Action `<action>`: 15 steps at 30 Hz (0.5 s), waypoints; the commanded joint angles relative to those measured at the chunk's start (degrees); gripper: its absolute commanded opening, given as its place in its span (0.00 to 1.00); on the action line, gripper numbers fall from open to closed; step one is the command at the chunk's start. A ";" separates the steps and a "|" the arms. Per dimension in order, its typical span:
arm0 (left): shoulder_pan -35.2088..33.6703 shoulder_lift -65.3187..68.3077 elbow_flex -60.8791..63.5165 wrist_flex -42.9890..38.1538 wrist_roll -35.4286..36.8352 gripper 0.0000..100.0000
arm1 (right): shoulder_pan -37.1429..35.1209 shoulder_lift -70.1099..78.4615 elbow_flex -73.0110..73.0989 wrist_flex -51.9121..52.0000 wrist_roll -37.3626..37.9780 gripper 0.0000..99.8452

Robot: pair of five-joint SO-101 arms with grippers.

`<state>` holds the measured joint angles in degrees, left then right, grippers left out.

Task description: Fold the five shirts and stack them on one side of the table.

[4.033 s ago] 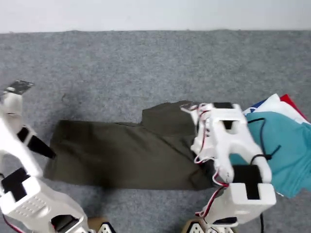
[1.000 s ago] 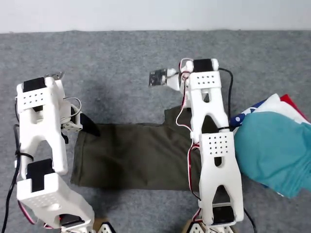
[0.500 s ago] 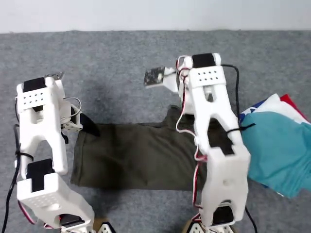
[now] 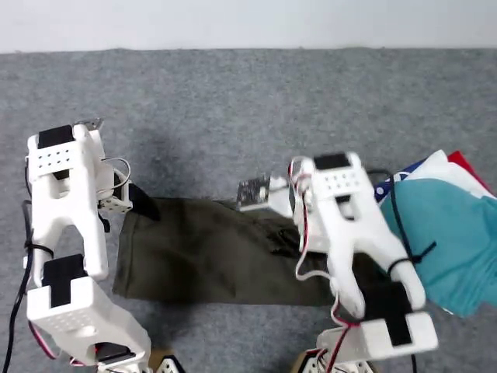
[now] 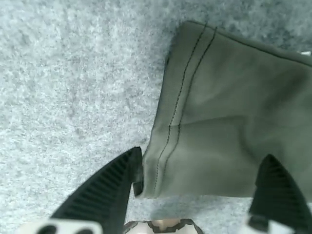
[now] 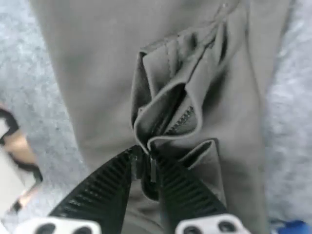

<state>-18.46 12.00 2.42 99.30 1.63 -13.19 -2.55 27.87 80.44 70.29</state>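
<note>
Grey table [image 4: 233,93]: I judged olive shirt [image 4: 202,249] half-folded, right gripper [image 6: 145,153] pinching its bunched cloth, left gripper [image 5: 202,161] spread wide, right-hand shirt heap [image 4: 443,233] waiting.

Speckled grey carpet [image 4: 233,101] across the whole surface, plain white wall [image 4: 248,23] along its far edge.

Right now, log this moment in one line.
left gripper open at garment end | right gripper shut on garment fold | pile at right

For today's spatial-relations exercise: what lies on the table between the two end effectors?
The olive shirt spans the whole stretch from the left end effector to the right end effector, as the high view shows.
</note>
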 commanded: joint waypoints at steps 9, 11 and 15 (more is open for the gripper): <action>-0.53 -0.97 -0.57 1.14 -0.88 0.36 | -4.26 -11.74 3.78 -1.10 -35.60 0.22; -1.05 -0.97 -0.66 1.14 -0.88 0.36 | -3.65 -13.93 -1.32 3.03 -38.15 0.22; -5.10 -0.53 -0.66 0.79 -0.88 0.36 | -2.42 -16.13 -10.81 8.66 -41.32 0.22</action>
<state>-20.48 12.00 2.42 99.30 1.63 -17.49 -15.65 24.00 86.07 31.78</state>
